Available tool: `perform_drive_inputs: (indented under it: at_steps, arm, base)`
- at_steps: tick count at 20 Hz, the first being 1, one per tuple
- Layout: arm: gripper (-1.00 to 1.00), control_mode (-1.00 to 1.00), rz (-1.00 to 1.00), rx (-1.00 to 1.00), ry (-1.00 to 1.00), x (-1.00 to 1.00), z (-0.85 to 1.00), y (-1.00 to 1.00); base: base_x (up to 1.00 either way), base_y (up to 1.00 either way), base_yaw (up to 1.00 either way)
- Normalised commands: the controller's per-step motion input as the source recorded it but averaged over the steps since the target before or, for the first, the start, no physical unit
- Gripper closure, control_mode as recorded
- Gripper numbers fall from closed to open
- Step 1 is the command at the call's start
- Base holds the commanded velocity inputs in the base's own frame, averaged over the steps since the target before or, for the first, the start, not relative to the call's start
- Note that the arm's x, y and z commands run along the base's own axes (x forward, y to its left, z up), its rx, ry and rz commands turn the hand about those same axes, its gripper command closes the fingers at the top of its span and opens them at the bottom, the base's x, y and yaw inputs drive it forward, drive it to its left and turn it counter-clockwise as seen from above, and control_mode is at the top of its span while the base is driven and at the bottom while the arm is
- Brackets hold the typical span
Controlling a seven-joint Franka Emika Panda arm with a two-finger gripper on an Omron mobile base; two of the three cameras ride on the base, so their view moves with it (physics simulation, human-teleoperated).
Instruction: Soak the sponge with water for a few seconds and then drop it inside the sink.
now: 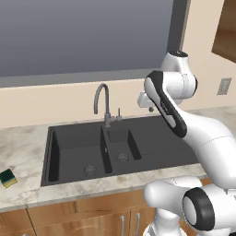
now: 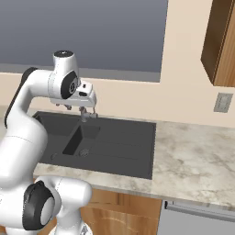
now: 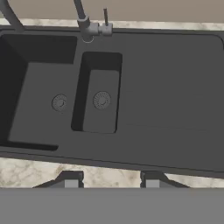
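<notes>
The gripper (image 3: 109, 181) has its jaws apart with nothing between them. In the hand view the two dark fingertips (image 3: 70, 180) rise over the marbled worktop (image 3: 26, 168) at the near edge of the sink (image 3: 175, 87).

In the left base view the gripper (image 1: 147, 102) hangs above the rear of the sink (image 1: 156, 138), over the flat drainboard section (image 1: 161, 143), with the jaws pointing down. The right base view shows the gripper (image 2: 85, 110) above the back rim of the sink (image 2: 128, 151).

The sponge (image 1: 8, 178) lies flat on the worktop (image 1: 23, 143), well apart from the jaws. It sits far to their left, lower and nearer the front edge, just off the left end of the sink. Its dark green layer and yellow body both show, and nothing touches it.

The grey gooseneck faucet (image 1: 102, 99) stands on the back rim to the left of the jaws and apart from them, its spout curving over the large basin (image 1: 76, 152). Beside it is a thin lever (image 1: 118, 113). In the hand view the faucet base (image 3: 84, 22) is ahead of the jaws and a little to the left. The small basin (image 3: 101, 96), with its round drain (image 3: 102, 100), lies directly ahead of them. The large basin (image 3: 39, 100) and its own drain (image 3: 59, 103) are further left. The drainboard section (image 3: 170, 78) stretches ahead to the right.

A wall outlet (image 2: 223, 102) sits on the wall far to the right of the jaws.
</notes>
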Motion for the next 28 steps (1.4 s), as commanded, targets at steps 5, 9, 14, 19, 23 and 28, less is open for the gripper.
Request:
perform_drive_inputs:
  at_steps: [5,9,14,19,23,28]
  arm:
    - [-1.0,-1.0,0.0,0.0,0.0,0.0,0.0,-0.21]
    - [-1.0,-1.0,0.0,0.0,0.0,0.0,-0.03,-0.29]
    - [-1.0,-1.0,0.0,0.02,-0.04,0.0,-0.26,-0.21]
    - [-1.0,-1.0,0.0,0.0,-0.03,0.03,-0.19,-0.02]
    - [-1.0,-1.0,0.0,0.0,-0.02,0.16,-0.24,0.0]
    - [-1.0,-1.0,0.0,0.01,-0.08,0.25,-0.29,0.0]
  base:
    - [0.0,0.0,0.0]
    - [0.0,0.0,0.0]
    - [0.0,0.0,0.0]
    - [0.0,0.0,0.0]
    - [0.0,0.0,0.0]
    - [0.0,0.0,0.0]
